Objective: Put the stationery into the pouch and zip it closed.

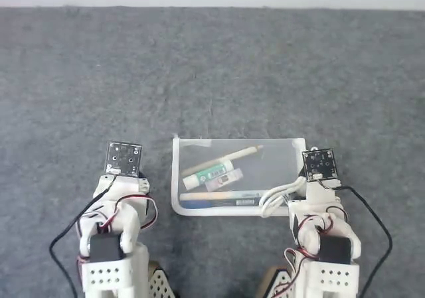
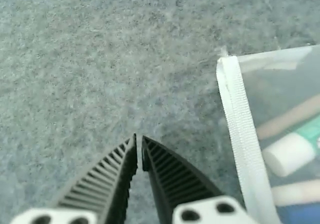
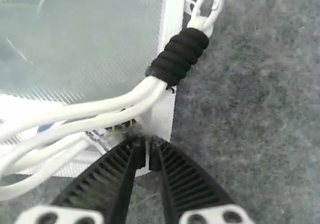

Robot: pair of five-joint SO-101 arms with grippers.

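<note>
So the pouch (image 1: pixel 282 158) sits flat on the bench (image 1: pixel 99 72) between the two arms, long axis running side to side across them. The stationery (image 1: pixel 219 172) looks to be inside already: a few pens or sticks lying roughly along that same axis.

What matters is the zip pull. The white cord (image 3: pixel 75 116) with its black wrap (image 3: pixel 180 57) comes off the pouch's short edge on the right arm's side, and the right gripper (image 3: pixel 146 146) is parked right on the near corner. Its jaws are pressed together with the tips over the white hem, just beside the cord strands. It's not nipping anything, just closed on air.

The left gripper (image 2: pixel 139 143) is also squeezed shut with nothing in it, down over bare bench just beside the pouch's other short edge (image 2: pixel 240 129), not touching it.

My read: the right arm is way nearer the pull, so any zipping would run along the long edge, with the left arm handy to pin the far end. Can't make out whether the zip is closed.
</note>
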